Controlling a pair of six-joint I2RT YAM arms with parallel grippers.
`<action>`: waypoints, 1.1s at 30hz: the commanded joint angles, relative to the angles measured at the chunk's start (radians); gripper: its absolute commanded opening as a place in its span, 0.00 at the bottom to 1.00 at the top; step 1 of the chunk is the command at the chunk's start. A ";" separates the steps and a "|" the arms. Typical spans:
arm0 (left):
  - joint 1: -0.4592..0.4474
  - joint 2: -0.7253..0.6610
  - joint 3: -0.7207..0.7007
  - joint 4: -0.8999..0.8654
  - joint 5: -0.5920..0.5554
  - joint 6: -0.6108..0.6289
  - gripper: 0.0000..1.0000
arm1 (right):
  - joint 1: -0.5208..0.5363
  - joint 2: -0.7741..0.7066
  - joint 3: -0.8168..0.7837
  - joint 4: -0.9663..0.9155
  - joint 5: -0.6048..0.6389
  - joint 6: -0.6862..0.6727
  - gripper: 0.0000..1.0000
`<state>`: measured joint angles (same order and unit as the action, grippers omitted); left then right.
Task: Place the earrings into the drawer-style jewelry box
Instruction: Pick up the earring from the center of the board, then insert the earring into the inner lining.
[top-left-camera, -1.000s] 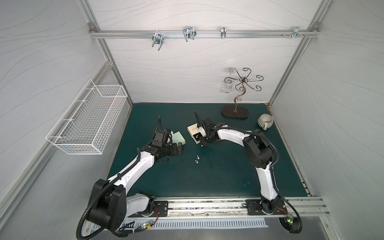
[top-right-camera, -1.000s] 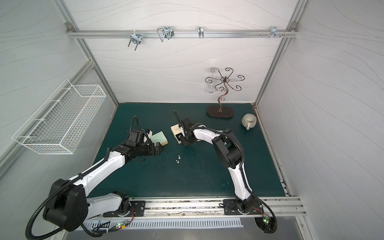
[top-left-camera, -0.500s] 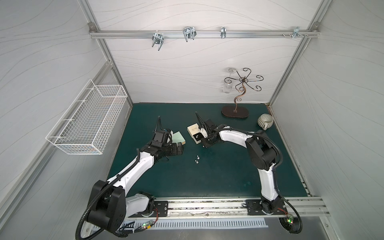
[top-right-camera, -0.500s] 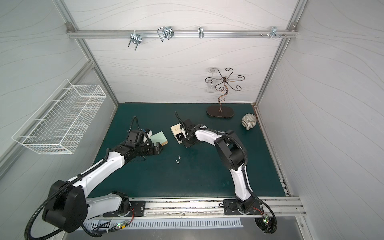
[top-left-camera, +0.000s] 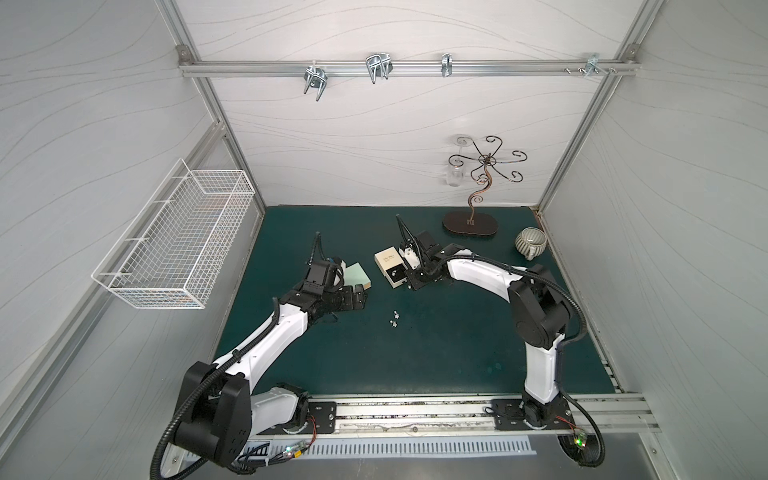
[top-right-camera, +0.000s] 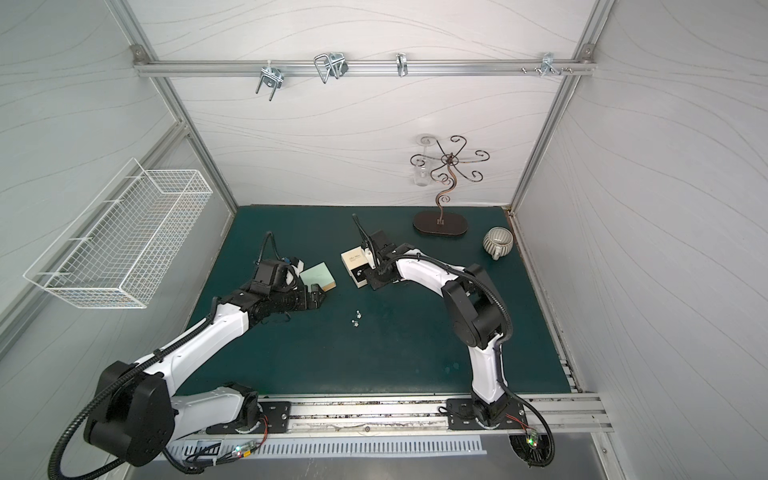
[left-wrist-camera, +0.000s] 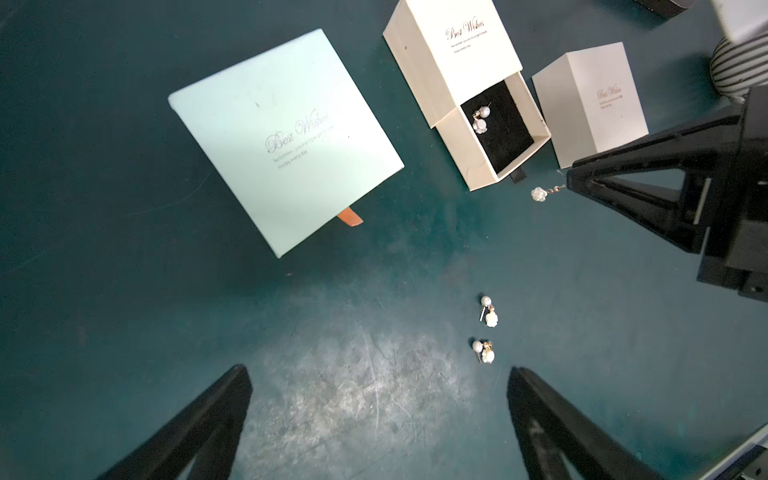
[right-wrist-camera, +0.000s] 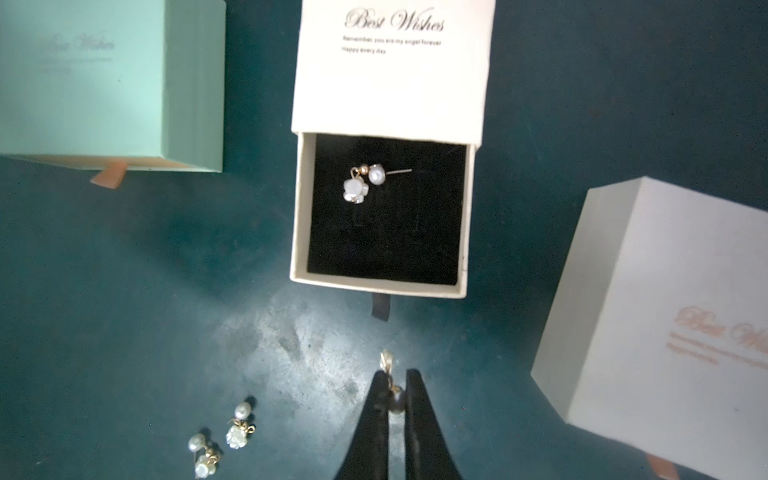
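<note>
The drawer-style jewelry box (right-wrist-camera: 390, 66) is cream, and its black-lined drawer (right-wrist-camera: 376, 286) is pulled out with one pearl earring (right-wrist-camera: 361, 185) lying inside. My right gripper (right-wrist-camera: 395, 376) hovers just in front of the drawer, shut on another earring (right-wrist-camera: 387, 361) whose flower end sticks out past the fingertips. Two more earrings (left-wrist-camera: 488, 311) (left-wrist-camera: 484, 351) lie on the green mat, just ahead of my left gripper (left-wrist-camera: 378, 370), which is open and empty. In a top view the box (top-left-camera: 388, 262) sits mid-table with the loose earrings (top-left-camera: 394, 322) nearer the front.
A shut mint box (left-wrist-camera: 286, 137) lies left of the cream one and a shut white box (left-wrist-camera: 590, 104) lies right of it. At the back right are a jewelry stand (top-left-camera: 469, 224) and a striped cup (top-left-camera: 530, 243). A wire basket (top-left-camera: 174, 245) hangs on the left wall.
My right gripper has closed a little tighter on the earring, and that arm's elbow has shifted slightly right. The left arm has stayed where it was.
</note>
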<state>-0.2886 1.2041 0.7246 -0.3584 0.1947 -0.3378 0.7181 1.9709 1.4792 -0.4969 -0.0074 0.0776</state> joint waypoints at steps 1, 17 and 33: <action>0.005 -0.021 0.007 0.001 -0.012 -0.009 0.99 | -0.007 -0.025 0.053 -0.032 -0.005 -0.024 0.09; 0.005 -0.036 -0.002 0.004 -0.017 -0.007 0.99 | -0.008 0.134 0.235 -0.042 -0.040 -0.010 0.09; 0.005 -0.032 -0.007 0.007 -0.018 -0.008 0.99 | -0.019 0.182 0.223 -0.045 -0.028 -0.013 0.11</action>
<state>-0.2886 1.1854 0.7155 -0.3588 0.1905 -0.3378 0.7078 2.1357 1.6989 -0.5133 -0.0341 0.0750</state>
